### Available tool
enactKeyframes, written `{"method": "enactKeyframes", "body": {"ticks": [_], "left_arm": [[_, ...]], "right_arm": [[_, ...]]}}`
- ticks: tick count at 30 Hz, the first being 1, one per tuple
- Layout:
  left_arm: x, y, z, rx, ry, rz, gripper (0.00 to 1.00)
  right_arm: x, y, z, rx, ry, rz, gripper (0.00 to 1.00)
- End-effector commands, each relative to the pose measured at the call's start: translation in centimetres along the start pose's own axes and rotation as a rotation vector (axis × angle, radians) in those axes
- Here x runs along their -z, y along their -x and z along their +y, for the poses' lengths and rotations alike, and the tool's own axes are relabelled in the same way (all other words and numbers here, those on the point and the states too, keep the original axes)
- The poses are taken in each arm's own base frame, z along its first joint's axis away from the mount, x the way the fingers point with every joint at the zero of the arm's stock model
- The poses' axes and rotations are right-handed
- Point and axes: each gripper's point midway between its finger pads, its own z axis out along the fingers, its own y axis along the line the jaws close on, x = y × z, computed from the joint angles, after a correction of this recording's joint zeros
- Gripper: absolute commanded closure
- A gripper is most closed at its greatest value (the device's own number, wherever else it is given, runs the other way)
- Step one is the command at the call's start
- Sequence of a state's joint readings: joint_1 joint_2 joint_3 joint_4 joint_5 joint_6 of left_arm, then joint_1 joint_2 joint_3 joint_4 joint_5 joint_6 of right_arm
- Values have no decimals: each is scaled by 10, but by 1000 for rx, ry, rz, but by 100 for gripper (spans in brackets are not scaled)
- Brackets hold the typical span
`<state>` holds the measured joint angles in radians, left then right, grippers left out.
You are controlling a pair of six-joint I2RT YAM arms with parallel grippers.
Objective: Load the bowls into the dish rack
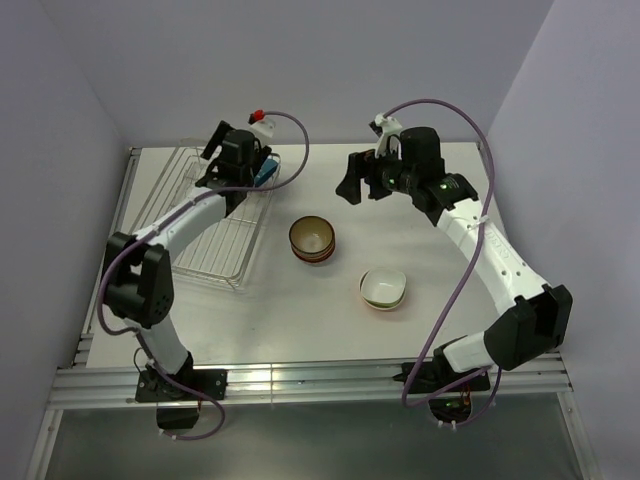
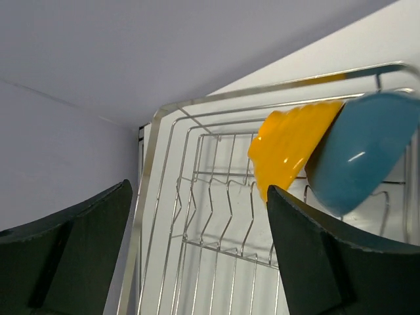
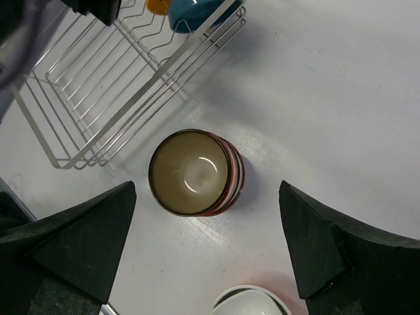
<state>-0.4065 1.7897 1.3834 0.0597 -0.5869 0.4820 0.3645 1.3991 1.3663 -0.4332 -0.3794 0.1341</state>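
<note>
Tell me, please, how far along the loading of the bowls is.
Done: a yellow bowl and a blue bowl sit tilted at the far end of the dish rack. In hand: nothing; the left gripper is open over the rack, the right gripper open above the brown bowl stack. Left: that stack and the white bowl, apparently also stacked, both on the table.

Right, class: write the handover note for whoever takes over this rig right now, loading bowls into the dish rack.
Left pincer: open, empty, over the dish rack.
Right pincer: open, empty, above the brown bowl.
Done: yellow bowl and blue bowl lean together in the rack.
To do: brown bowl and white bowl, each seemingly a stack, on the table.
</note>
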Motion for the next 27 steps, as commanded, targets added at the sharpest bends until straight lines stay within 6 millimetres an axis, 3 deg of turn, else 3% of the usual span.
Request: {"method": "enactKeyframes", "body": {"ticks": [1,6,7,13,15,17,22,23,27], "left_arm": [[46,54,33,126,-46,-113,10],[99,67,32,232,-249,-147,2],[110,70,19,239,-346,-170,2],[191,71,-13,316,-720,-267,0],[208,66,-23,313,-809,-271,1],[225,58,-35,309,-908,-254,1],[227,37,-42,336,-910,-178,1],[227,34,-42,334,-903,-167,1],[224,25,-37,342,-857,-149,0]], "right_arm": [[22,16,6,80,42,-7,3],[57,-19,7,190,110,126,3],[63,-27,6,207,115,150,3],[115,-108,5,355,179,407,6],[131,-134,2,400,193,478,8],[136,-148,-9,396,131,530,11],[129,-185,-33,262,-2,637,21],[130,-197,-46,246,-63,686,23],[127,-216,-65,177,-174,749,30]]}}
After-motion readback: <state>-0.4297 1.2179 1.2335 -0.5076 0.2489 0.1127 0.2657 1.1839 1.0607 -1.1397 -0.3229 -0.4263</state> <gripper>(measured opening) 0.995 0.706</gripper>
